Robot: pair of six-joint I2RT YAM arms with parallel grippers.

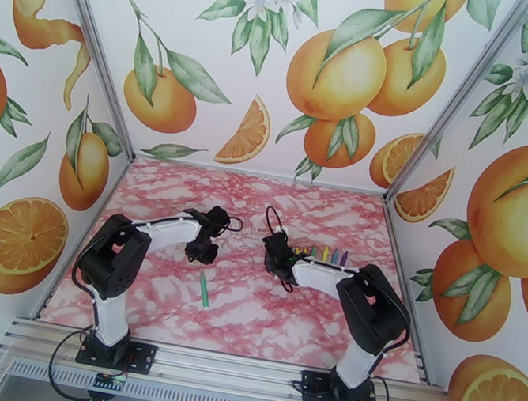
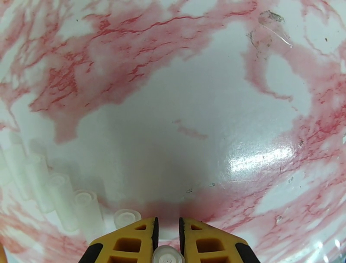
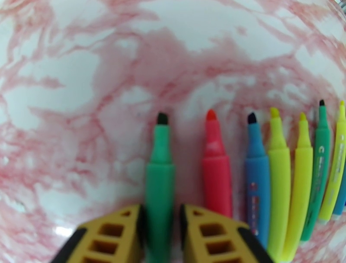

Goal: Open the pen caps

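One clear cap (image 2: 166, 256) sat pinched in your left gripper (image 2: 167, 224); right gripper (image 3: 161, 211) straddled the green pen (image 3: 160, 171), grip unclear; dragging could have knocked the adjacent red pen (image 3: 215, 166).

green pen (image 3: 160, 173): lower barrel hidden between right gripper (image 3: 161, 210) fingers; pad contact not discernible
outermost pens (image 3: 339, 164): far right of right gripper, cut by frame edge, blurred
clear cap (image 2: 168, 256): cut by bottom edge
cap row (image 2: 60, 199): blurred, count unclear
pen row (image 1: 325, 253): beside right gripper, tips clearly visible
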